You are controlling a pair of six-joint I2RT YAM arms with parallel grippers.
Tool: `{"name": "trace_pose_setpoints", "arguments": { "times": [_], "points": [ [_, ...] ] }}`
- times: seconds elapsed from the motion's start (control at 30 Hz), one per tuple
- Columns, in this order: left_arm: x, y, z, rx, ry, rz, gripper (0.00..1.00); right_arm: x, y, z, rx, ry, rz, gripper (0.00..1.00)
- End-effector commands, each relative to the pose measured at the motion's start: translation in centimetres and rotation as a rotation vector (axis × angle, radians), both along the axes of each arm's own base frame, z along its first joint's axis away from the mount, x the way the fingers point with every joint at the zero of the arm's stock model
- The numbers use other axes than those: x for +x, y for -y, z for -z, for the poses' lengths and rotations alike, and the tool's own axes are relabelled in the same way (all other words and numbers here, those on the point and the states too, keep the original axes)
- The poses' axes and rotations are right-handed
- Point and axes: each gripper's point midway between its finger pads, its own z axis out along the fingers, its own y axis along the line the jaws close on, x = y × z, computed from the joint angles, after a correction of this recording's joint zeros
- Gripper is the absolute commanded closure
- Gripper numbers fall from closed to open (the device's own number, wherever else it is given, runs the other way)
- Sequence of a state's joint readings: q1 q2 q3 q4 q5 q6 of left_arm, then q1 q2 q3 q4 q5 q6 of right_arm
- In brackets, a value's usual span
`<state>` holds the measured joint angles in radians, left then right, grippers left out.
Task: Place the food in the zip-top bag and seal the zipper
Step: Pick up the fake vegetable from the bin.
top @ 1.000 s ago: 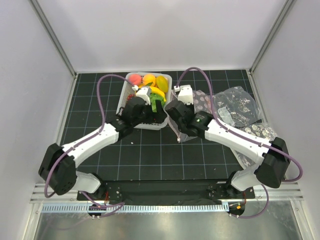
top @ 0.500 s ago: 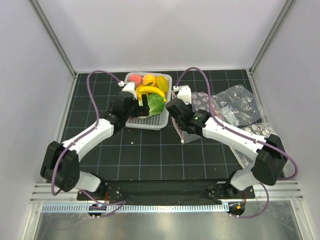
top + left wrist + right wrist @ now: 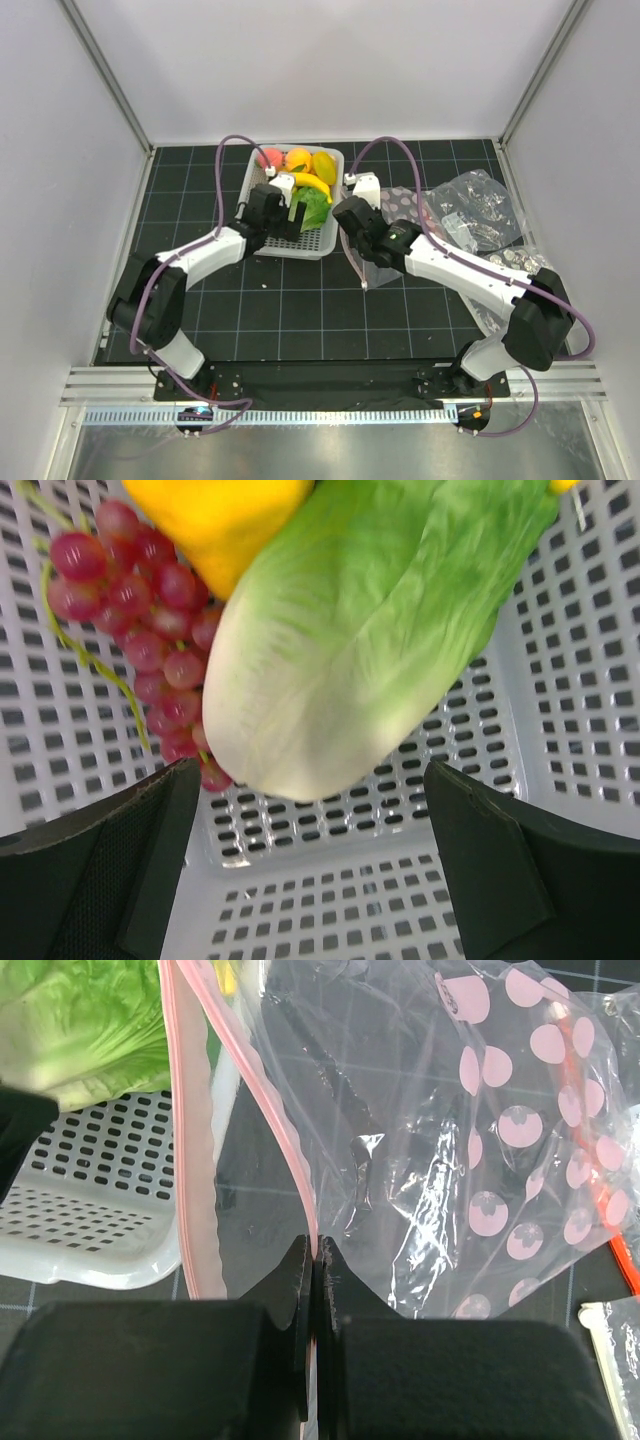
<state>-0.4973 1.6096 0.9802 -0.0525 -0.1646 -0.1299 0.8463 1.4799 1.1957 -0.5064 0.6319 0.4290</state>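
From above, left jaws over the white basket holding cabbage, right jaws at the dotted zip-top bag beside it, left wrist – jaws spread, cabbage and grapes ahead, right wrist – jaws pinching the bag's pink zipper.

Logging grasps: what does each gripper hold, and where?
The right gripper pinches the clear pink-dotted plastic bag by its pink zipper edge; the left gripper, open, holds nothing.
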Motion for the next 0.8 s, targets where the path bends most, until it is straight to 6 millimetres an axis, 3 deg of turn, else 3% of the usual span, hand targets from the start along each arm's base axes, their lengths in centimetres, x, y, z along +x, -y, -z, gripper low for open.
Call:
{"name": "trace_pose_setpoints", "arguments": {
  "times": [0.0, 0.13, 0.33, 0.43, 0.47, 0.57, 0.67, 0.77],
  "points": [
    [3.4, 1.4, -3.7, 0.002, 0.148, 0.051, 0.03, 0.3, -0.4, -1.5, 0.050, 0.041, -0.018, 0.97],
    [4.2, 2.0, -1.3, 0.045, 0.108, 0.085, 0.05, 0.3, -0.4, -1.4, 0.056, 0.038, -0.022, 0.97],
    [3.9, 2.7, 0.9, 0.053, 0.003, 0.111, 0.24, 0.3, -0.3, -1.4, 0.066, 0.036, -0.019, 0.97],
    [3.5, 2.6, 0.0, 0.030, 0.014, 0.098, 0.45, 0.3, -0.3, -1.4, 0.072, 0.037, -0.018, 0.97],
    [3.2, 2.6, -0.2, 0.019, 0.011, 0.100, 0.60, 0.3, -0.3, -1.4, 0.076, 0.036, -0.018, 0.97],
    [2.4, 3.2, -1.9, -0.038, 0.027, 0.119, 0.84, 0.1, -0.4, -1.6, 0.087, 0.035, -0.025, 0.97],
    [1.4, 3.8, -3.9, -0.098, 0.053, 0.133, 0.96, 0.1, -0.3, -1.7, 0.094, 0.038, -0.021, 0.97],
    [-0.1, 4.7, -6.0, -0.132, 0.090, 0.167, 0.99, 0.1, -0.3, -1.8, 0.104, 0.039, -0.021, 0.97]
  ]
}}
